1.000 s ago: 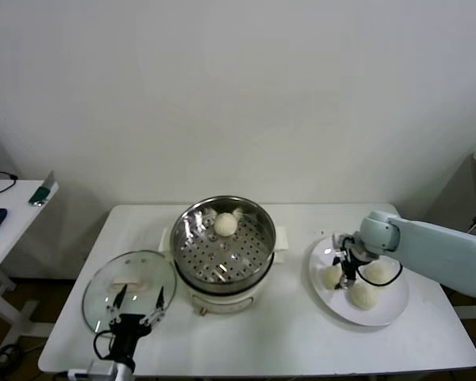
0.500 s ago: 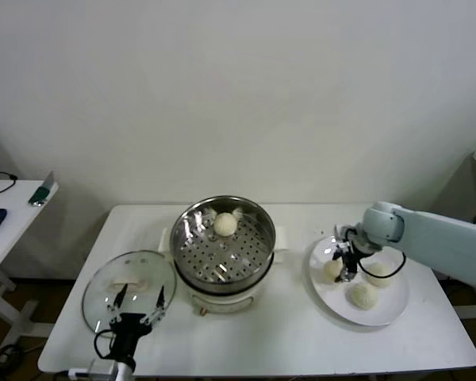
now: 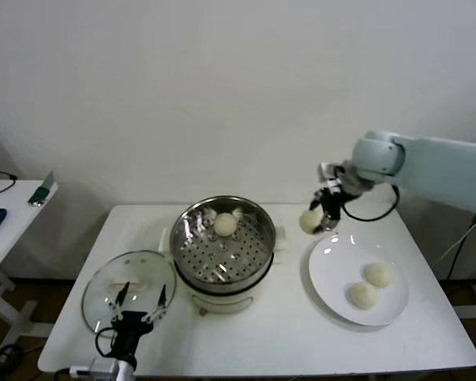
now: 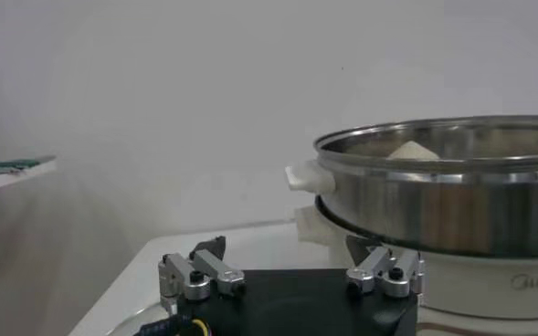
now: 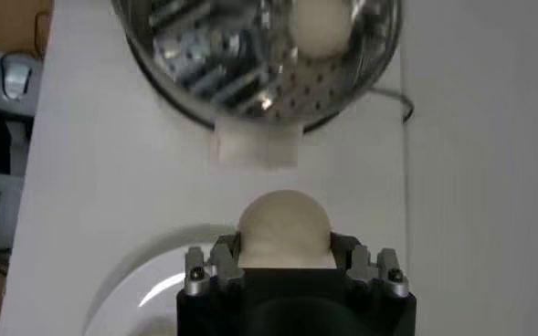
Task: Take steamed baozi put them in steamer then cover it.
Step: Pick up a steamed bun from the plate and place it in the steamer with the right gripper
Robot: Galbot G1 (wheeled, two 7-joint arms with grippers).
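Note:
My right gripper [image 3: 320,216] is shut on one cream-white baozi [image 3: 309,221], holding it in the air between the steamer [image 3: 246,262] and the white plate [image 3: 333,262]. In the right wrist view that baozi [image 5: 283,228] fills the gap between the jaws of the right gripper [image 5: 283,254]. One baozi [image 3: 225,224] lies at the back of the steel steamer basket. Two more baozi [image 3: 376,274] [image 3: 362,295] rest on the plate. The glass cover [image 3: 103,290] lies flat on the table left of the steamer. Over its near edge, my left gripper [image 3: 139,311] stands open and empty.
The white table [image 3: 270,341] carries everything. A second small table [image 3: 8,210] with a few items stands far left. In the left wrist view the steamer [image 4: 451,201] rises just beyond the left gripper [image 4: 287,265].
The right gripper has lifted one baozi off the plate and carried it up and toward the steamer. Two baozi remain on the plate. The left arm has not moved.

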